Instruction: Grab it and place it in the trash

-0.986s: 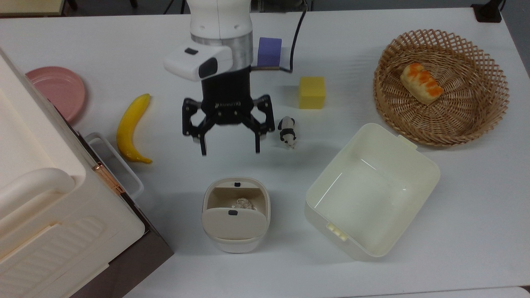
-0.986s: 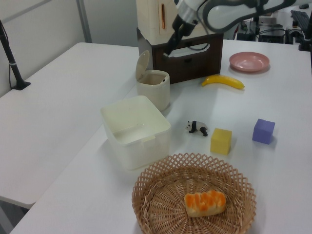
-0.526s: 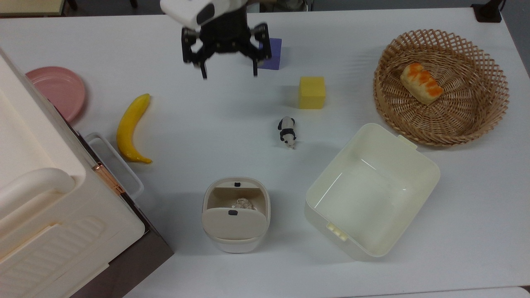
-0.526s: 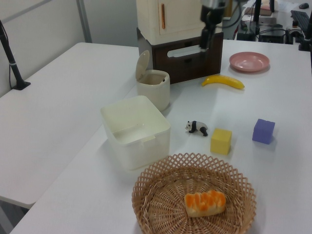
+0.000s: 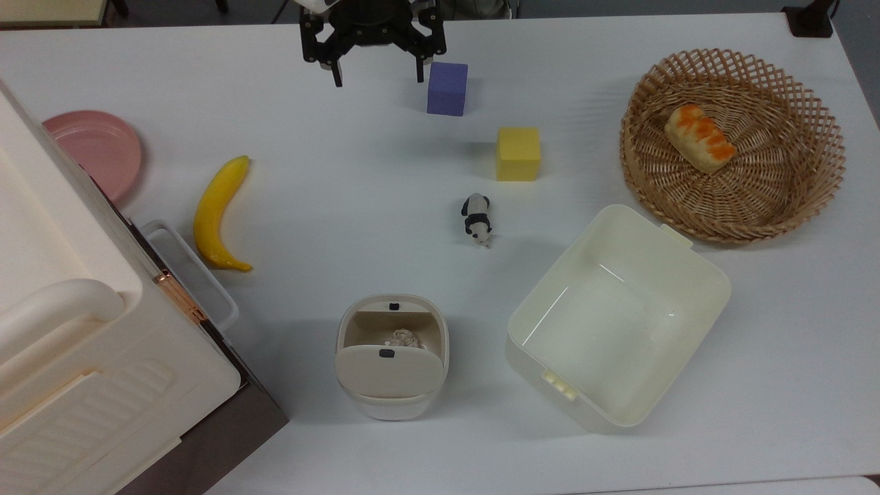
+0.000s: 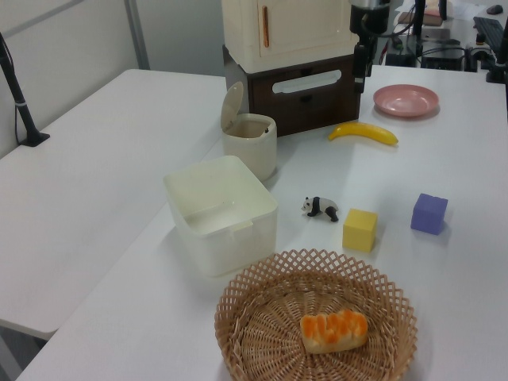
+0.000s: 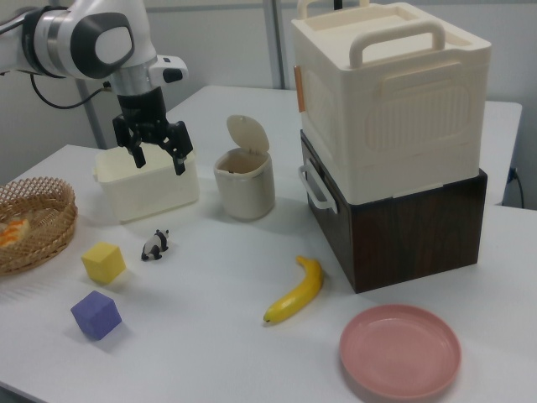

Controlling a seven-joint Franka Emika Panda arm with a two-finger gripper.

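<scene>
your gripper (image 5: 376,74) has pulled way back since a second ago: it was hanging over the middle of the table just above the trash bin (image 5: 392,356), and it now sits up at the top view's top edge, next to the purple cube (image 5: 447,89). half a second ago it was overlapping that cube in the top view, and it has cleared it since. fingers are spread wide apart with nothing between them, which you can also see in the right view (image 7: 157,154).

nothing else has budged. the paper ball (image 5: 407,338) is lying inside the bin, visible through the opening with the swing lid tipped, same as before. the bin stands between the big cream tub (image 5: 619,317) and the stacked storage box (image 5: 82,330) in the top view.

the panda figurine (image 5: 477,219) is on the table just below the yellow cube (image 5: 518,154) in the top view, and the banana (image 5: 218,212) and the pink plate (image 5: 96,146) are off to the top view's left. the wicker basket (image 5: 804,172) has the bread (image 5: 699,137) in it.
</scene>
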